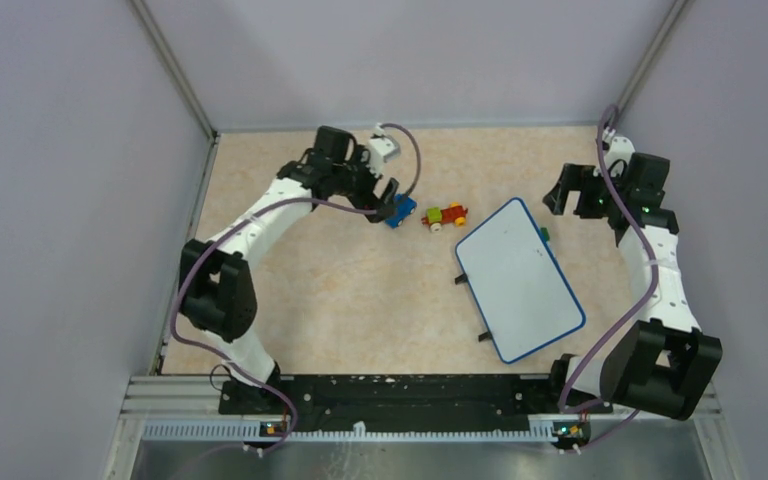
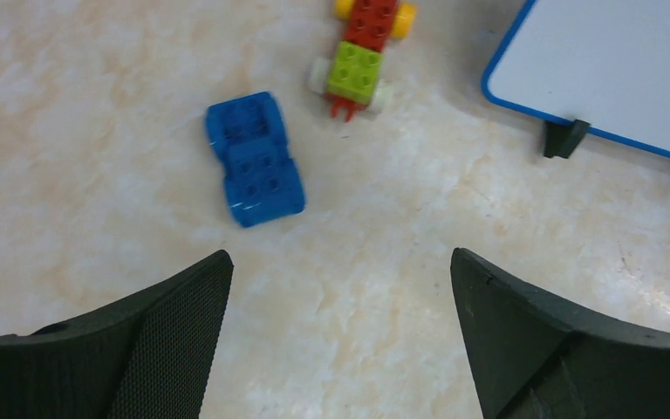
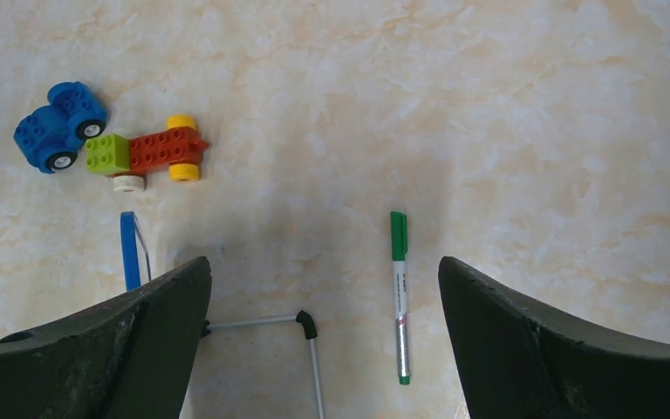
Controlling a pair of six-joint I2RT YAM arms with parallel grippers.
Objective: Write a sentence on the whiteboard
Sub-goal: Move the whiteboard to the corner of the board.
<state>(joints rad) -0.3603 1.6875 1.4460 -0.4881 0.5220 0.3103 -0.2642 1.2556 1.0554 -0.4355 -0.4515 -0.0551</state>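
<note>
Surface: beige marbled tabletop [image 1: 360, 300], closed in by pale lilac panels.

- White rectangular whiteboard with a blue rim [image 1: 518, 280], propped up at a slant on a stand. No writing shows on it, so the sentence is not begun.
- Slim white-barrelled marker with a green cap [image 3: 399, 297], capped and lying flat just beside the whiteboard's right long edge, near its far end.
- Blue brick toy car [image 2: 255, 159] and red-and-green brick vehicle [image 2: 362, 52], off the whiteboard's far end to its left. Neither is needed.
- The right gripper [image 3: 323, 288]: fingers spread wide, empty, poised over the marker.
- The left gripper [image 2: 340, 323]: fingers spread wide, empty, above the toy car.

Step, as judged: fetching the marker. The barrel lies between the fingers but nearer one of them. Centre over it first, descend, and close on the white mid-barrel, not the cap, which must come off later.

Views: only the right wrist shows the marker whole, where the overhead view gives a green speck. The left wrist shows the whiteboard's black feet [image 2: 565, 137] closely. Only the overhead view shows the whole blank face.
</note>
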